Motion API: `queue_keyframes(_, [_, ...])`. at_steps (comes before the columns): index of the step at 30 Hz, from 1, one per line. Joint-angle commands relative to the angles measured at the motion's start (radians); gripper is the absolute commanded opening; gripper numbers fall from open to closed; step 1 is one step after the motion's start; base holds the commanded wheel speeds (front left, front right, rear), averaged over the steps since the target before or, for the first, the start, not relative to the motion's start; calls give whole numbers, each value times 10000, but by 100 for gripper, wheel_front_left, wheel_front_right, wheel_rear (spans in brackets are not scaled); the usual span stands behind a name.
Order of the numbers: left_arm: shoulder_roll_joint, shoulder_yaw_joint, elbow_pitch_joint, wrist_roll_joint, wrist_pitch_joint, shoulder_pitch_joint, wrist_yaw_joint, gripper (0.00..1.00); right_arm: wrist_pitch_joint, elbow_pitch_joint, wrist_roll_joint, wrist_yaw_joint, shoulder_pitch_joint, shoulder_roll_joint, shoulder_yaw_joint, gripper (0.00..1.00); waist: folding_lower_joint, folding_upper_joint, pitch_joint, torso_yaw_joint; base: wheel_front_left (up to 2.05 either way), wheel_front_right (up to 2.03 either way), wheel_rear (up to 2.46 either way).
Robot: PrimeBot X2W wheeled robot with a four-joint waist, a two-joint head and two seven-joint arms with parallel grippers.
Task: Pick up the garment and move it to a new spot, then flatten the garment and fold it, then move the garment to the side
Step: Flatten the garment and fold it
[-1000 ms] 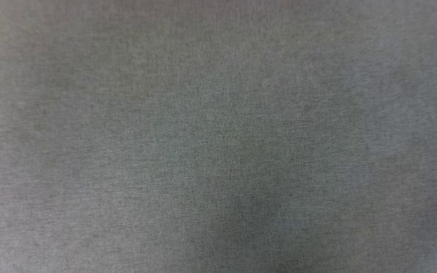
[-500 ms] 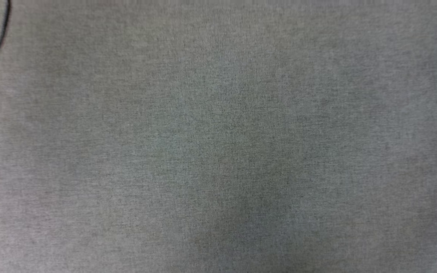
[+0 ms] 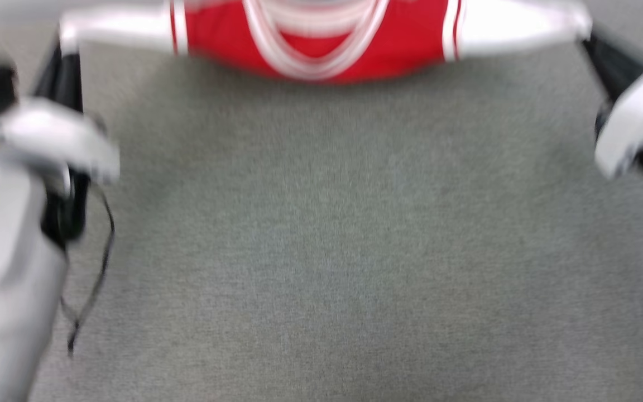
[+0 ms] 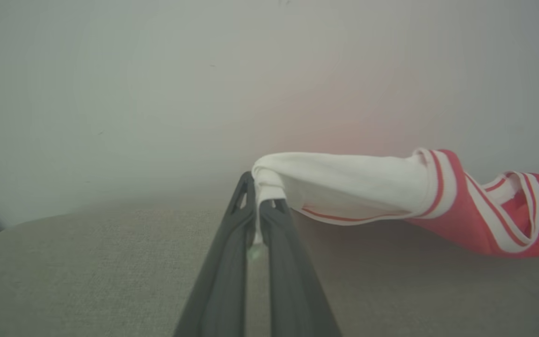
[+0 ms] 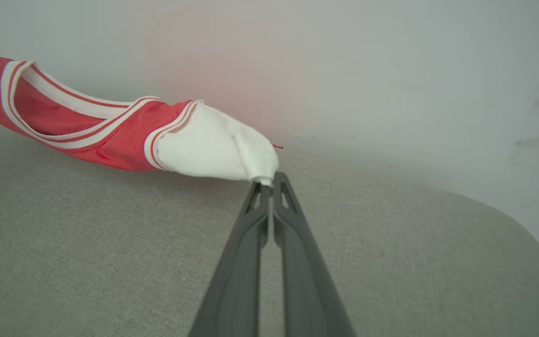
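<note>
Head view is blurred; the garment is cut off at the top edge. Its white sleeve ends are pinched by the left gripper and the right gripper, with the body stretched between.

1 garment, 2 grippers

Seen from the head, all is smeared: the garment runs off the far edge, most of its body cut away. One sleeve tip vanishes inside the clamped left pincer, the other inside the right pincer. The right forearm is cropped at the right edge.
</note>
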Motion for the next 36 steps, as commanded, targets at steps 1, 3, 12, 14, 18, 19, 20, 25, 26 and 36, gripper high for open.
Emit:
queue_keyframes(1, [74,181,-430,-258,-58,1024,191,0,87,-308,110,-10,954,-115,-255,0,0,0,-884,-28,0,0,0])
queue_keyframes(3, [204,324,-940,-381,-67,2152,452,0,142,-685,110,-10,1978,-91,-615,0,0,0,-1213,-49,0,0,0])
queue_keyframes(12, [683,593,-3299,-849,189,6775,2068,0,1263,-2244,-278,-10,6621,794,-2272,0,0,0,-2384,-214,0,0,0])
queue_keyframes(14, [807,663,-3854,-913,295,7668,2489,0,1605,-2657,-408,-12,7512,1061,-2621,0,0,0,-2585,-250,0,0,0])
queue_keyframes(18, [965,694,-5006,-1034,558,9267,3208,0,2329,-3434,-636,-10,9300,1656,-3262,0,0,0,-2984,-210,0,0,0])
queue_keyframes(19, [1043,704,-5224,-1034,621,9638,3397,0,2552,-3629,-706,-10,9695,1784,-3391,0,0,0,-3024,-200,0,0,0])
queue_keyframes(20, [1043,704,-5224,-1034,621,9638,3397,0,2552,-3629,-706,-10,9695,1784,-3391,0,0,0,-3024,-200,0,0,0])
queue_keyframes(25, [1138,628,-6211,-1166,844,10938,3880,0,3516,-4329,-945,-10,11213,2395,-3812,0,0,0,-3148,-101,0,0,0])
queue_keyframes(26, [1130,562,-6322,-1158,900,11055,3912,0,3693,-4417,-1104,-10,11364,2402,-3874,0,0,0,-3182,-74,0,0,0])
queue_keyframes(36, [613,205,-6803,-1004,650,10327,3648,0,2956,-5419,-1289,-9,9993,2974,-4951,100,0,0,-2787,466,0,0,0])
